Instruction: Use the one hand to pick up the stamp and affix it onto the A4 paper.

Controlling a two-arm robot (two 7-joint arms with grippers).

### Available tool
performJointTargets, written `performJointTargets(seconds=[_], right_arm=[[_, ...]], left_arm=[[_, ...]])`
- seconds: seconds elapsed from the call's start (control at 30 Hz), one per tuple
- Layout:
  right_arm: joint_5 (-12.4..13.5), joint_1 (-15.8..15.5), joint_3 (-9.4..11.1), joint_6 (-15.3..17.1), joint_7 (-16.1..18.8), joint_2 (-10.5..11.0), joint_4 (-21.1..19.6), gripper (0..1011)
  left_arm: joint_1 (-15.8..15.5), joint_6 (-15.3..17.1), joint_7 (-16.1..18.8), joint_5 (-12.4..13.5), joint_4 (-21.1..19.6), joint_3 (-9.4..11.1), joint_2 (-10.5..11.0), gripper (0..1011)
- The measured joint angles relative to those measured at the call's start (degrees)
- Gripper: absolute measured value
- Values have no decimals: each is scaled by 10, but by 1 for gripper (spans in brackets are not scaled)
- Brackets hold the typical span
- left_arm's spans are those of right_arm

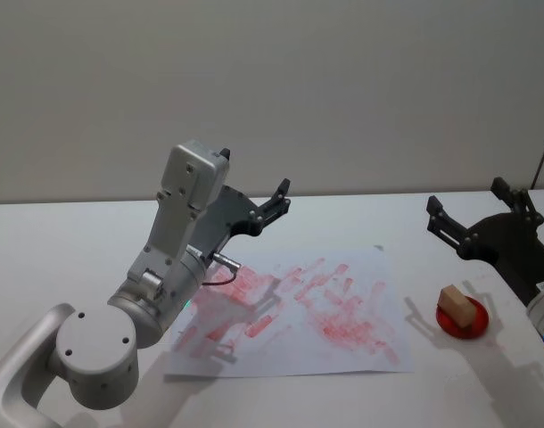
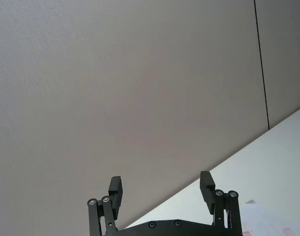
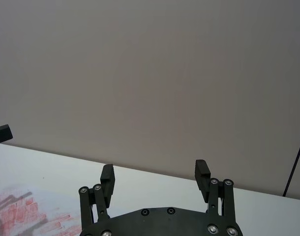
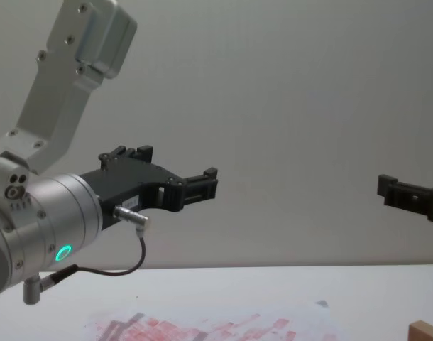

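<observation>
The stamp is seen resting on a small round red pad on the desk, near the right edge of the A4 paper. The paper lies flat in the middle of the desk and is covered with red-pink ink marks. The right gripper is held in the air above and behind the stamp, well apart from it. Its fingers are spread wide and nothing is held between them. The left gripper is raised over the far left part of the paper and pointed toward the wall, its fingers likewise spread wide and empty.
</observation>
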Motion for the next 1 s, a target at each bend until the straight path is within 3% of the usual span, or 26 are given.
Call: performJointTargets(seconds=[1.0], right_arm=[[0,0,0,0,0,0,0,1001]], left_arm=[[0,0,0,0,0,0,0,1001]])
